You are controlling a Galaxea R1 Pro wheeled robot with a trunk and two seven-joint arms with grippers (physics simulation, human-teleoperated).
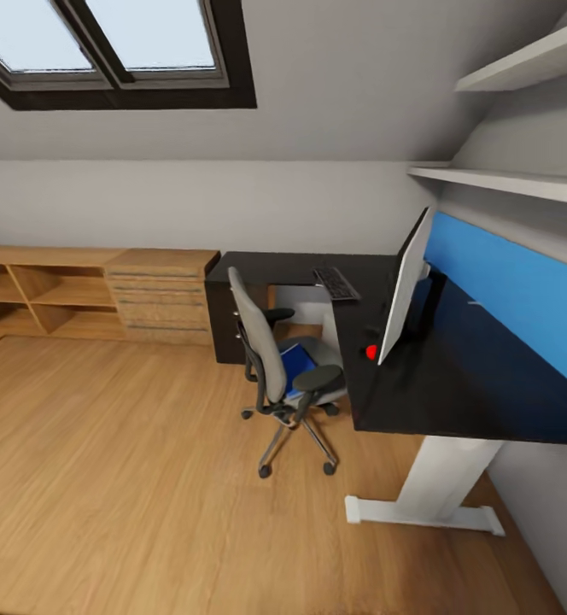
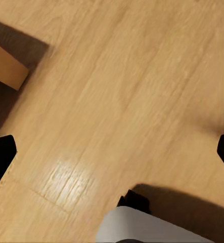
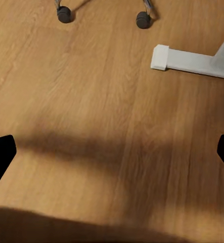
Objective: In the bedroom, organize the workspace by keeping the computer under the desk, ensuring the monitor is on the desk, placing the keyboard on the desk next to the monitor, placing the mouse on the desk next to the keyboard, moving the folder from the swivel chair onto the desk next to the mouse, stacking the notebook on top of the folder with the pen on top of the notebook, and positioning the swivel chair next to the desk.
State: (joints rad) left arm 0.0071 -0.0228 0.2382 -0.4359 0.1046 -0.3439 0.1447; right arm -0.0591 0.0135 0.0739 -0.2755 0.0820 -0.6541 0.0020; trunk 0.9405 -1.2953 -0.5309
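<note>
Near the frame's middle, the blue folder [image 1: 296, 363] lies flat on the swivel chair [image 1: 271, 359], far ahead of both arms. Left fingers [image 2: 1, 154] and right fingers [image 3: 1, 152] are spread wide, empty, over the floor.

Swivel chair [image 1: 288, 376] blocks the desk [image 1: 454, 376] front; open floor [image 1: 104, 478] elsewhere.

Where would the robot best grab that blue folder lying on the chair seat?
Probably by the front edge of the folder, coming from the front of the swivel chair. It lies flat on the seat, with the backrest behind it and armrests on both sides.
</note>
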